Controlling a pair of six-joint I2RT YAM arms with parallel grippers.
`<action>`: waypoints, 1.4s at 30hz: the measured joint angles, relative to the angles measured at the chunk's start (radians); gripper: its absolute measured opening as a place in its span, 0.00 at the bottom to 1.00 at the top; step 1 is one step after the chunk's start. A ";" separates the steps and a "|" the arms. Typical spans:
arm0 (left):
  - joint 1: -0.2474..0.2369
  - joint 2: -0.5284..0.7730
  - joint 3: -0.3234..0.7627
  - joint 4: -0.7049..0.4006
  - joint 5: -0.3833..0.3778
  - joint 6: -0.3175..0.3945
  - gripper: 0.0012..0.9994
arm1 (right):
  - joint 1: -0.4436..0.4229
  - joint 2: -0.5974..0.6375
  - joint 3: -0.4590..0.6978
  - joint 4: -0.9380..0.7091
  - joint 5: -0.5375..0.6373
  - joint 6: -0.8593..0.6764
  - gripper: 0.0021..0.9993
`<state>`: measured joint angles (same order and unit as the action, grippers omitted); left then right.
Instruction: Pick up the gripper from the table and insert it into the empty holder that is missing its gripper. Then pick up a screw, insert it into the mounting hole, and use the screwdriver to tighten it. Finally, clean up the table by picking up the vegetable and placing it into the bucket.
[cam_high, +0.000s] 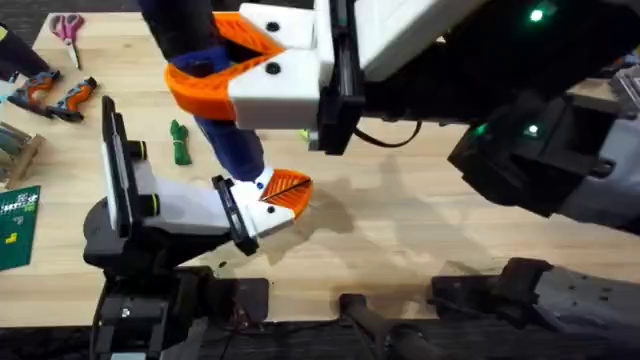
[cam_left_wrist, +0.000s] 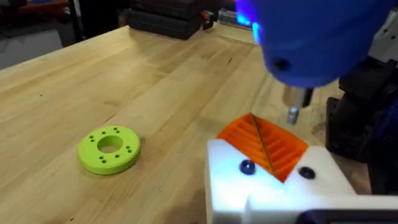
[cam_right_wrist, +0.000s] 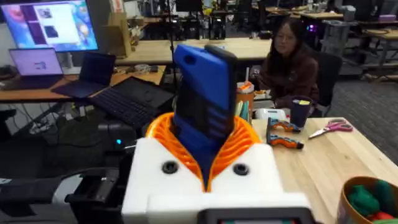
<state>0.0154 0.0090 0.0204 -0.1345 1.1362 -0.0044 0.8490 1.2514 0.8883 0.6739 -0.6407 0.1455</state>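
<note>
The worktop is pale wood with visible grain and a soft sheen. The screwdriver has a smooth blue plastic body and a bright metal tip. The ring is matt green plastic. The ribbed orange pads sit on smooth white plastic blocks.

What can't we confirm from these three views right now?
- Screw seating: in the left wrist view the screwdriver tip sits by the orange gripper, but blur hides any screw.
- Bucket: cut off by the right wrist view's edge.
- Vegetable: too small overhead for detail.
- Screwdriver tip overhead: hidden behind the left gripper.
</note>
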 joint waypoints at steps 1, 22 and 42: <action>0.000 0.000 0.000 0.000 0.000 0.000 0.00 | 0.002 0.000 0.000 0.000 0.000 -0.001 0.02; 0.000 0.000 0.000 0.000 0.000 0.000 0.00 | 0.034 0.000 -0.049 0.000 0.000 -0.103 0.02; 0.000 0.000 0.000 0.000 -0.003 0.000 0.00 | 0.034 0.000 -0.061 0.001 0.000 -0.154 0.02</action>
<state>0.0154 0.0091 0.0204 -0.1345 1.1332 -0.0044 0.8833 1.2514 0.8272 0.6746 -0.6407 -0.0086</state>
